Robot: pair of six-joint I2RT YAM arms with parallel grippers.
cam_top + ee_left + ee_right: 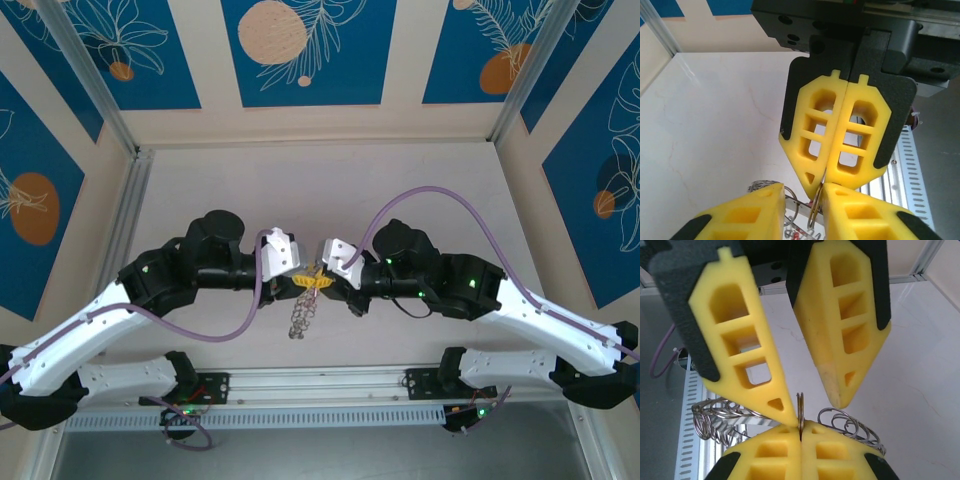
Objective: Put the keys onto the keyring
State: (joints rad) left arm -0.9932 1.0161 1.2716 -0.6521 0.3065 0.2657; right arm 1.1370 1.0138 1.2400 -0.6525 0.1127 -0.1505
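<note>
Seemingly thin silvery keyring [800, 410], looped keys [715, 416].

Bright, even light from overhead washes the pale tabletop [420, 180]; shadows on it are soft and faint. In the right wrist view the keys [720, 415] glint, and the far background blurs slightly.

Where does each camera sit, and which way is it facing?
Top external: above, behind the bases, looking down at the table; both arms meet at the keyring.
Left wrist: on left arm, facing the shut right end effector; own fingers at bottom.
Right wrist: facing the open left end effector; own fingers at bottom.
Both wrist views share the keyring.
</note>
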